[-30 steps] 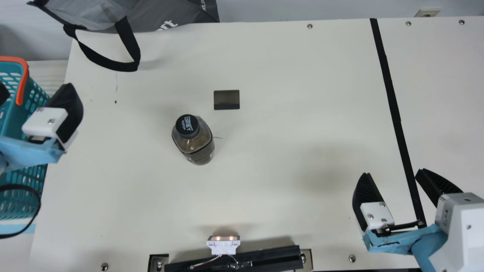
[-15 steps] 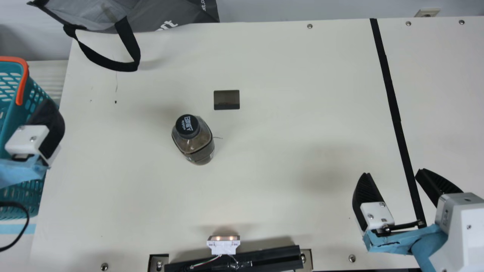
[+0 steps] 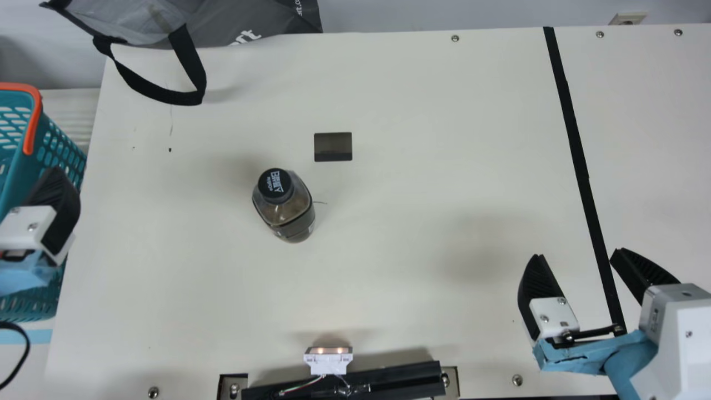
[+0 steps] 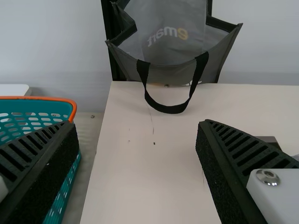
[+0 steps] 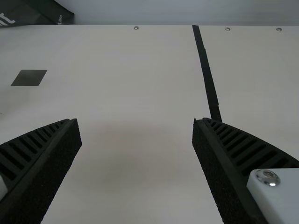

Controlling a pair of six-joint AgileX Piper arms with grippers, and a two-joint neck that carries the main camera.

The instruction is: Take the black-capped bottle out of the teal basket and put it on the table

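Standing on the table (image 3: pixel 416 111), the bottle (image 3: pixel 291 210) shows white cap lettering (image 3: pixel 275 182) — left claw (image 3: pixel 25 226) and right claw (image 3: pixel 577 253) released

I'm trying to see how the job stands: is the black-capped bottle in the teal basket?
No, the black-capped bottle stands on the table, clear of the teal basket.

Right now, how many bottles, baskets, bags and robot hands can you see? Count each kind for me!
Black-capped bottle: 1
Teal basket: 1
Gray bag: 1
Robot hands, my left hand and my right hand: 2
Total: 5
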